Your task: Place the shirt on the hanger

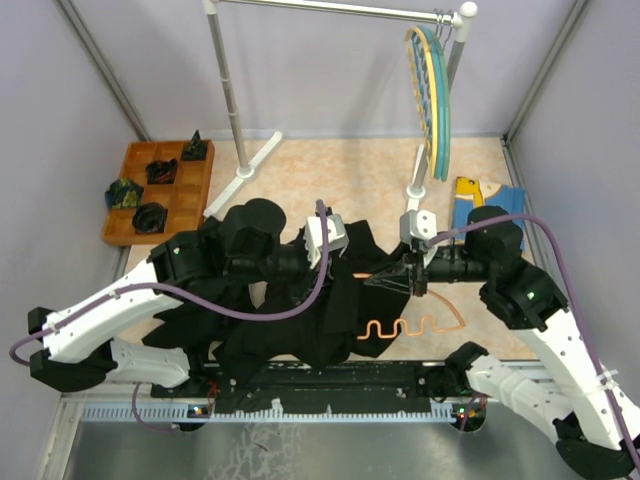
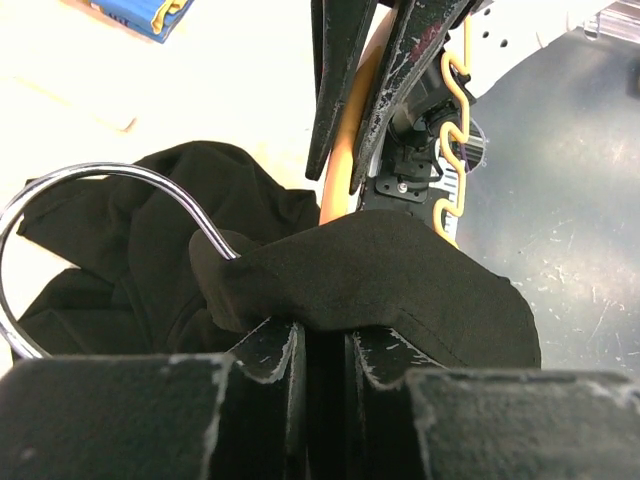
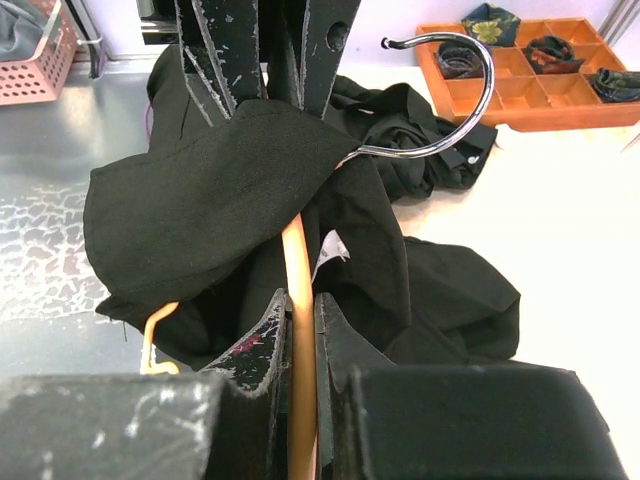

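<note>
From above, the shirt lies as a crumpled black heap on the pale table, spread between the two arms and reaching towards the near edge. The hanger is held up at its right side: thin and orange, its wavy bar and one curved end bare in the air above the table and the rest running under the cloth. The right gripper meets the hanger at the shirt's edge. The left gripper is black against black here, and this view does not show how its jaws stand. A tray with dark items sits at the back left, and a rail carries teal and yellow hangers. In the left wrist view, the left gripper is clamped on a thick matte fold of the shirt, which drapes over the neck of the hanger. The metal hook curls out to the left over more bunched black cloth. Just beyond, the right gripper pinches the orange arm, with the wavy bar beside it. In the right wrist view, the right gripper is closed tight on the smooth orange arm of the hanger. The shirt hangs over the arm in soft folds, with a small pale tag showing. The left gripper pinches the cloth from above, and the hook sticks out to the right.
</note>
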Available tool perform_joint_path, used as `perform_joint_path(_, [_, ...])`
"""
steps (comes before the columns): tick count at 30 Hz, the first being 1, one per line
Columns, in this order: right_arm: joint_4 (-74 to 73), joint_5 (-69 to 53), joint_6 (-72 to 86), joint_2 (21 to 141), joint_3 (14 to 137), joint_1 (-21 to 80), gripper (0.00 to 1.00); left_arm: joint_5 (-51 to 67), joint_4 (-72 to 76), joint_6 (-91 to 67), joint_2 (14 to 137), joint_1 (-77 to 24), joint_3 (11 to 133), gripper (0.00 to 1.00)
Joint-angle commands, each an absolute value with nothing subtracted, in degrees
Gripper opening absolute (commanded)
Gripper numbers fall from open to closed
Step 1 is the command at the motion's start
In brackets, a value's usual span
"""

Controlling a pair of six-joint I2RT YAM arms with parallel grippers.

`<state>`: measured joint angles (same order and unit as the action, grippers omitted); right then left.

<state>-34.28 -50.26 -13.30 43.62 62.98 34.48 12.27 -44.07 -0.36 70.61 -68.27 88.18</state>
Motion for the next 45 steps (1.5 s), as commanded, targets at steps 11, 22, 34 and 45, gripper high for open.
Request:
perform_joint_path(11, [-27.8,-17.0,-6.4,35.0,66.1,34.9,0.62,0.7,-44.9,-1.1,64.5,-69.0,87.7,0.00])
perform_joint_path(22, [-32.6,13.2,21.2,23.2,61.2,34.8,0.74,-19.8,-46.9,-3.9,57.5,-69.0,86.0,0.00])
perform_joint_path(34, [-35.0,15.3,50.2,17.6,46.7,34.8,0.72,-20.3,-40.1,0.4,53.0,-68.9,86.0,0.00])
perform_joint_path(45, [-6.7,-0.8,69.1,25.8,33.2,36.2,0.77,-18.2,-37.6,2.5,53.0,-68.9,85.2,0.00])
